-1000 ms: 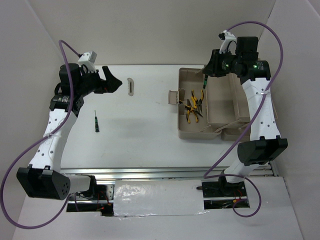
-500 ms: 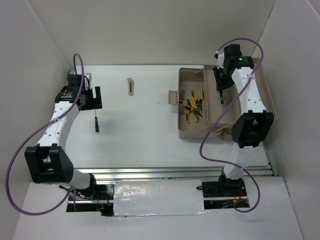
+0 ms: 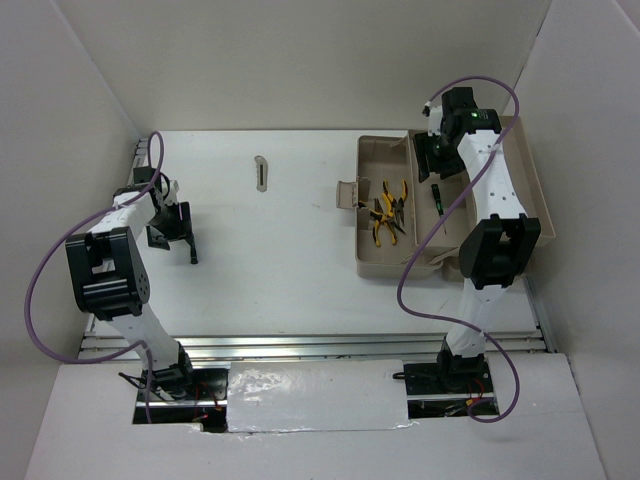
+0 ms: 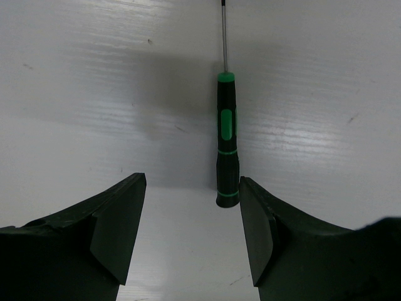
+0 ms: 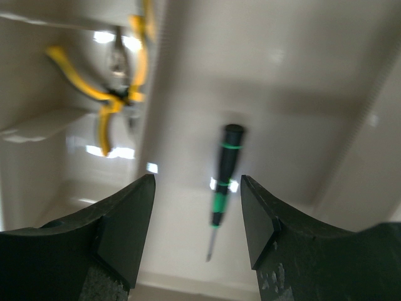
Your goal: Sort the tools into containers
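Left gripper (image 4: 191, 182) sat low over the worktop (image 3: 300, 260) on the left side, close to the left enclosure wall (image 3: 60, 150). Its jaws were released and spread, gripping nothing. The loose screwdriver (image 4: 226, 141) lay flat on the worktop in the gap between them: black handle, green marks, shaft pointing away from the wrist camera. Its butt end was just beside the right-hand jaw, with a much wider gap to the other one; couldn't tell whether it touched. In the top view a wide stretch of worktop separated that screwdriver from the beige toolbox (image 3: 380, 268), and the flat grey metal piece (image 3: 261, 172) lay alone near the far edge, well apart from both. The toolbox sat on the right side, its right edge near the right enclosure wall (image 3: 590, 200), with a small latch flap (image 3: 347, 195) sticking out of its left wall. Right gripper (image 5: 197, 179) hung over the shallow tray (image 3: 452, 215) at the far end of the toolbox, jaws released and holding nothing. The tray screwdriver (image 5: 224, 169) lay on the tray floor under the gap, tip toward the wrist camera, close to the wall dividing tray from deep tub. Two yellow-handled pliers (image 3: 388, 212) lay together in the tub on the other side of that wall. The right wrist view was blurred.
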You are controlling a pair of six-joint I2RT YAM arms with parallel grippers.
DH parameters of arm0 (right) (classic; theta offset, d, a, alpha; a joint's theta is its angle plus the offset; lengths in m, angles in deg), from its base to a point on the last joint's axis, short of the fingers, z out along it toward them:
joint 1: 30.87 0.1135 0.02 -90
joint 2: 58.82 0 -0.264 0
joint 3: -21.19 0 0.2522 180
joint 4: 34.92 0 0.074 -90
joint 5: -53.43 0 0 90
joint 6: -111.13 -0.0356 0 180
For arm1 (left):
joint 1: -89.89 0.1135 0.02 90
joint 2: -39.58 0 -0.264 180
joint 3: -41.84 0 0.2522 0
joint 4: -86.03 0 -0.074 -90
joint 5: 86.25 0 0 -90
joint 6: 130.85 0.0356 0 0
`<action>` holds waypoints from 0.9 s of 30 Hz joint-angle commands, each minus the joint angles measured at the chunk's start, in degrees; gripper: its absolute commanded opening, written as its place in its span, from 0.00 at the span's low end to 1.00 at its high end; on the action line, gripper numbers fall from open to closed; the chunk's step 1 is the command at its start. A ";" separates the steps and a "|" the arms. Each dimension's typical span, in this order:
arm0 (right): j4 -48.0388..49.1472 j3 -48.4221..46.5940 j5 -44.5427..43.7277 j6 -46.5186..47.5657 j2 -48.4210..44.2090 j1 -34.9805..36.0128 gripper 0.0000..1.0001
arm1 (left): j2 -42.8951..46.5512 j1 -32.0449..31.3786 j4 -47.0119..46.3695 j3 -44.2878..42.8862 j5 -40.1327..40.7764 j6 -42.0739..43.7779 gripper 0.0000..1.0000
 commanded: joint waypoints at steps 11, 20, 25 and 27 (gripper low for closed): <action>9.49 10.94 25.60 -3.95 -23.26 2.63 0.66 | -9.70 -1.50 -3.79 -1.67 -3.34 2.25 0.54; 28.82 29.40 36.16 -13.35 -35.84 6.06 0.67 | -7.10 -1.86 -3.78 -2.11 -20.34 2.06 0.00; 37.08 34.49 45.45 -23.89 -36.46 8.16 0.67 | 9.40 -2.55 -17.64 5.88 -55.69 -9.20 0.00; 41.74 35.83 47.84 -29.51 -35.67 9.13 0.67 | 14.97 -5.36 -34.87 9.22 -59.57 -18.80 0.00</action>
